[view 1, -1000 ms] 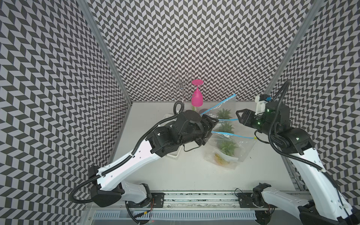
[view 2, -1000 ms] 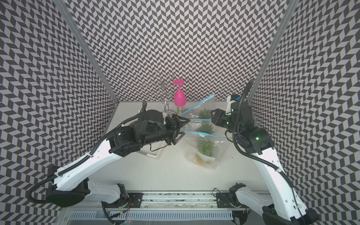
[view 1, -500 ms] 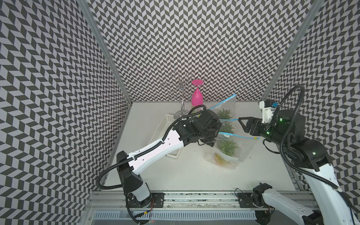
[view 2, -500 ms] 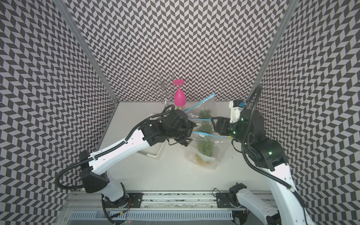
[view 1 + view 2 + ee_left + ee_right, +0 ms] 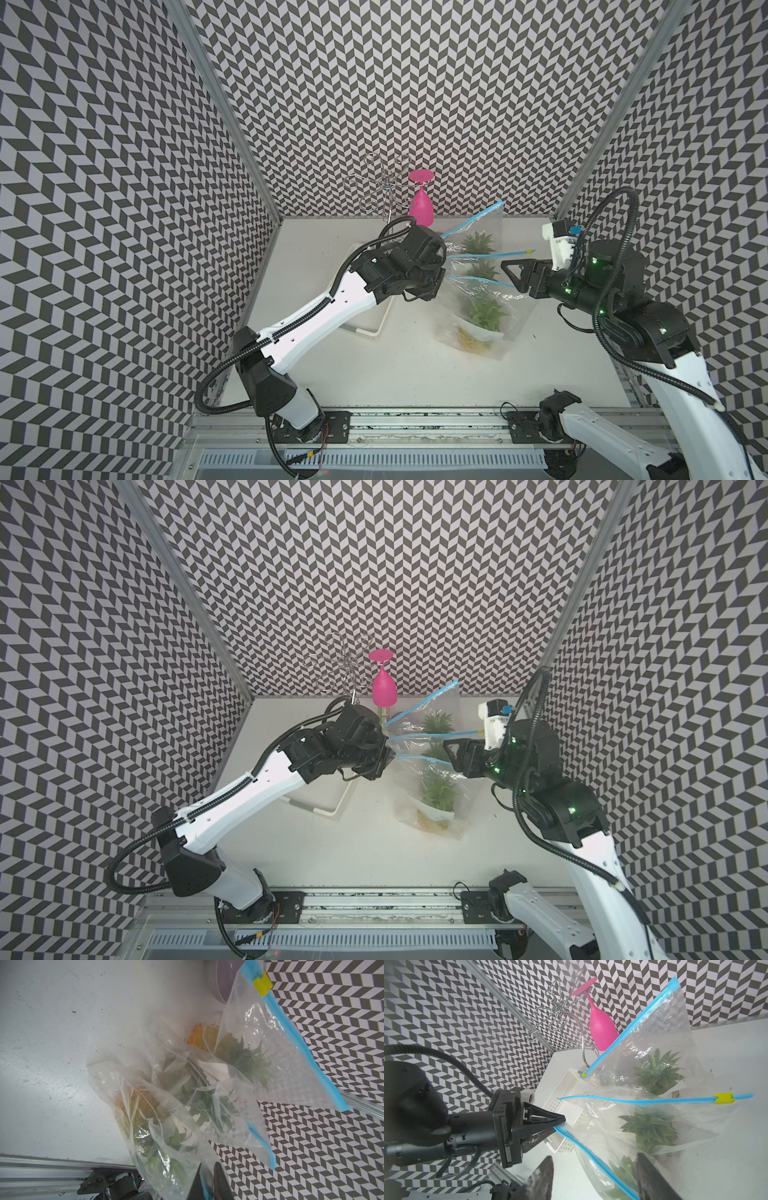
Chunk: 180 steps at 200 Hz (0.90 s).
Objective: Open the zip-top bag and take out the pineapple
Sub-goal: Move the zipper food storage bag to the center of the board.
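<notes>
1. Your zip-top bag [image 5: 469, 291] has just been caught: left pincer [image 5: 560, 1123], apart a moment ago, now clamps its blue zip edge
2. Pineapple [image 5: 484, 313] sits inside it, the bag resting mid-worktop [image 5: 374, 374]
3. Right pincer [image 5: 509, 270] stands apart, just beside the bag's other end
4. Pink glass [image 5: 420, 208] hangs behind
</notes>
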Each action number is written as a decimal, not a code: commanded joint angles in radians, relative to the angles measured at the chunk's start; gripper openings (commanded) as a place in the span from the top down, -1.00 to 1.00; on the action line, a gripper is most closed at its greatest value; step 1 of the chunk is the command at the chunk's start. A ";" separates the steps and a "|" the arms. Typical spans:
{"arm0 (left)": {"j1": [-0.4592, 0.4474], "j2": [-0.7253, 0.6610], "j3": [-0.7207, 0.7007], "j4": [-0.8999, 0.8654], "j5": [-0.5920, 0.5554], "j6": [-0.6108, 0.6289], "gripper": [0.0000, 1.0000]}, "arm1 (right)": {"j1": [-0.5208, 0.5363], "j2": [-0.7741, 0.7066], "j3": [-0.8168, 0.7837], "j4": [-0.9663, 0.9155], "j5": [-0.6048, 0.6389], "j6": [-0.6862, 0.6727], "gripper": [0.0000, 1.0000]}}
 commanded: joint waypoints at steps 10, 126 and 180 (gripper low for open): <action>0.053 -0.048 0.034 -0.051 -0.059 0.083 0.95 | 0.002 -0.035 -0.046 0.093 -0.096 -0.035 -0.20; 0.236 -0.118 -0.042 0.007 -0.012 0.335 1.00 | 0.002 -0.279 -0.384 0.317 -0.269 -0.250 0.23; 0.246 -0.135 -0.077 0.020 -0.004 0.344 1.00 | 0.004 -0.289 -0.463 0.378 -0.249 -0.326 0.20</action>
